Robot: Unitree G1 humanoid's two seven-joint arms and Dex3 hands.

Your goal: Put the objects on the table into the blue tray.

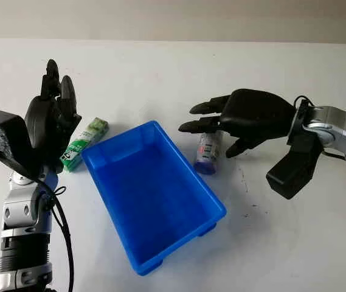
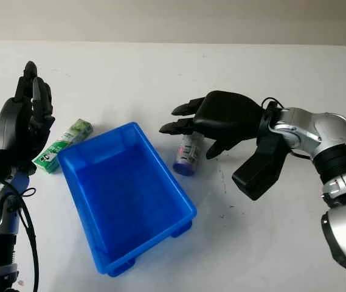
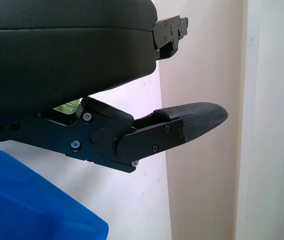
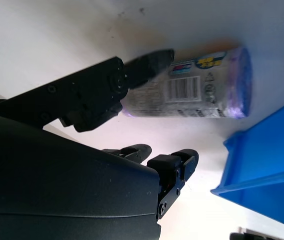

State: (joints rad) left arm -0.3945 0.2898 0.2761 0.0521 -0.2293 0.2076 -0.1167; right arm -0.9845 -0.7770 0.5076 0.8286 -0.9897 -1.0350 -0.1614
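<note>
Our right hand (image 1: 233, 121) hovers over the small purple-capped bottle (image 1: 208, 152), which lies on the white table (image 1: 160, 67) at about two o'clock of the blue tray (image 1: 154, 194), just beside its right wall. The hand is unclenched and grasps nothing yet; its fingers reach over the bottle toward the tray. Our left hand (image 1: 54, 115) is raised at ten o'clock of the tray, open and holding nothing, with the green-and-white packet (image 1: 83, 143) lying just beside the tray's far left corner. The tray holds nothing so far.

From the right eye the layout reads the same: bottle at two o'clock of the tray, packet at ten o'clock.

At the left wrist we see the hand's black shell, one padded fingertip (image 3: 196, 120) extended over bare table, and a corner of the tray.

At the right wrist the bottle (image 4: 191, 90) lies on its side, label and barcode up, with one fingertip (image 4: 146, 62) at its near end and the other two short of it; we cannot tell whether that finger touches.

We judge the main risk to be rolling: the bottle is round and on its side, so an uneven close could push it against the tray wall or squirt it away.
</note>
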